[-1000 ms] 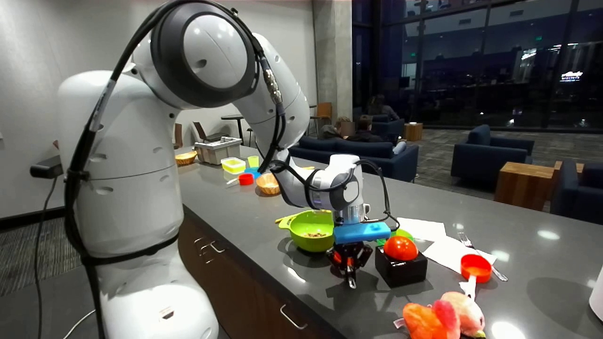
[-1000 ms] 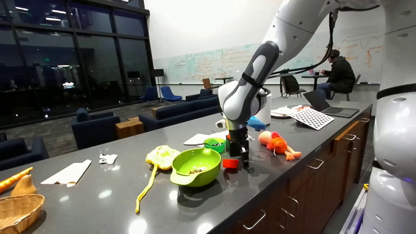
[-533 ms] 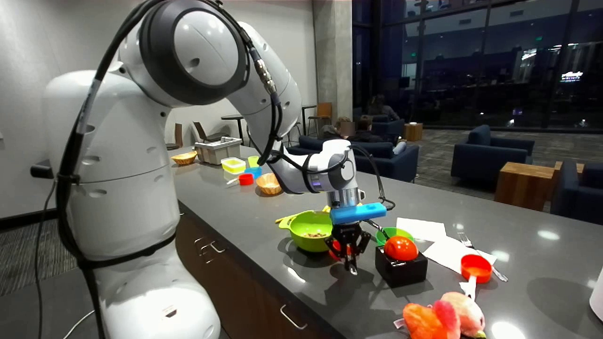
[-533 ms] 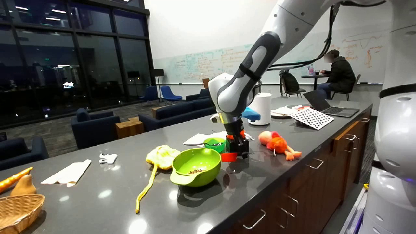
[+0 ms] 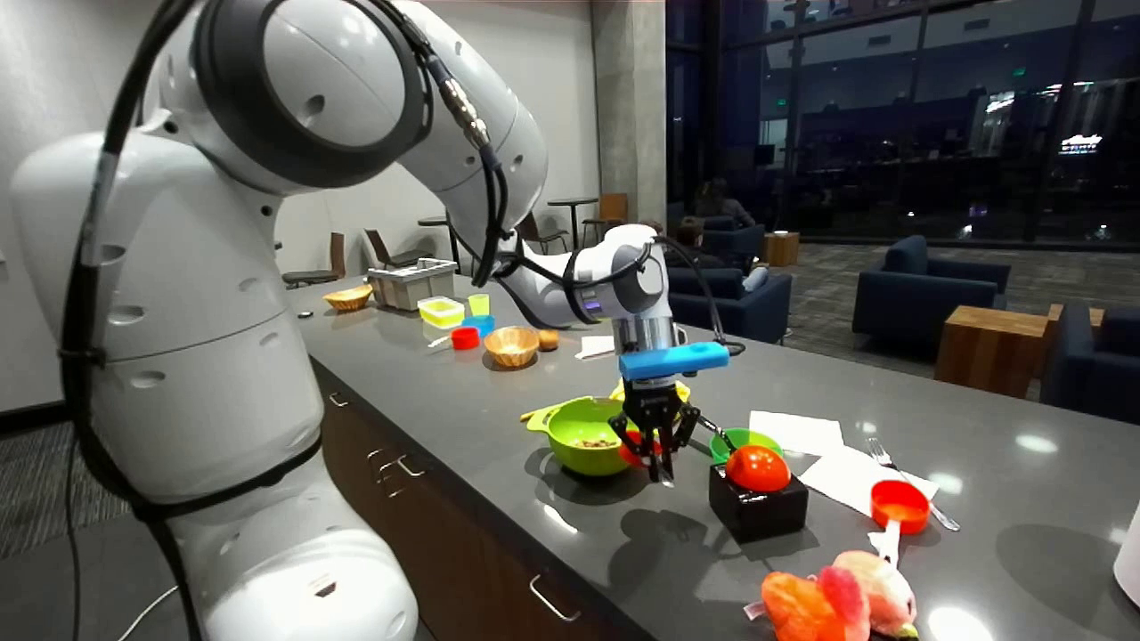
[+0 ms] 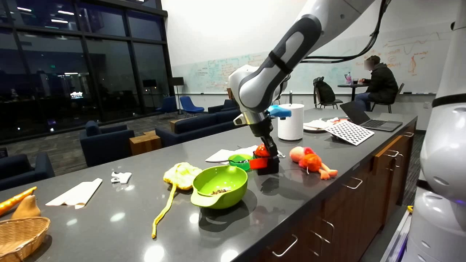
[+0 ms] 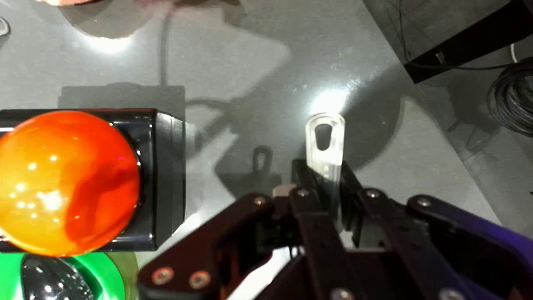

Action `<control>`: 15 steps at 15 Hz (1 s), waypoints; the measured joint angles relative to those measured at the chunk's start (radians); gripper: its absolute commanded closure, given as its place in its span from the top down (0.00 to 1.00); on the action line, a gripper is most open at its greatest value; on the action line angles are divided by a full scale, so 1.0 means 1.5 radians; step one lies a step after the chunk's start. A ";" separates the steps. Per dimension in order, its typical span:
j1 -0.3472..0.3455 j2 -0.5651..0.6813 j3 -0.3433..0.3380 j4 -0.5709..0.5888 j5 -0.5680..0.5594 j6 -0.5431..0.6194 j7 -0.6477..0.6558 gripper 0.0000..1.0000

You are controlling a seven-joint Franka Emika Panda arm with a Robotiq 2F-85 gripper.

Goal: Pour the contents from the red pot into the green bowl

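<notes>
The red pot (image 6: pixel 258 163) is a small red cup, held above the counter beside the green bowl (image 6: pixel 233 198), about level with its rim in an exterior view. My gripper (image 6: pixel 271 151) is shut on the pot's pale handle (image 7: pixel 325 156), whose looped end sticks out past the fingertips in the wrist view. The pot (image 5: pixel 634 452) is partly hidden behind the gripper (image 5: pixel 660 465) in an exterior view, and its inside cannot be seen. It is out of sight in the wrist view. The bowl (image 5: pixel 565 450) stands upright with small brown pieces (image 5: pixel 595 442) at its bottom.
A black box (image 5: pixel 759 516) with a red dome (image 5: pixel 758 469) stands close to the gripper. A small green dish (image 6: pixel 240 164) with a spoon is beside it. A yellow cloth (image 6: pixel 182 176), an orange plush toy (image 6: pixel 310 160) and another red cup (image 5: pixel 899 507) lie around.
My gripper has risen with the red pot in it, lifting the pot off the counter and up beside the bowl. The bowl has not moved.
</notes>
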 measured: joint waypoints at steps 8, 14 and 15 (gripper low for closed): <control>0.039 -0.051 0.016 0.038 0.028 -0.098 -0.057 0.04; 0.064 -0.041 0.022 0.050 0.127 -0.103 -0.169 0.04; 0.066 -0.037 0.022 0.054 0.145 -0.108 -0.194 0.04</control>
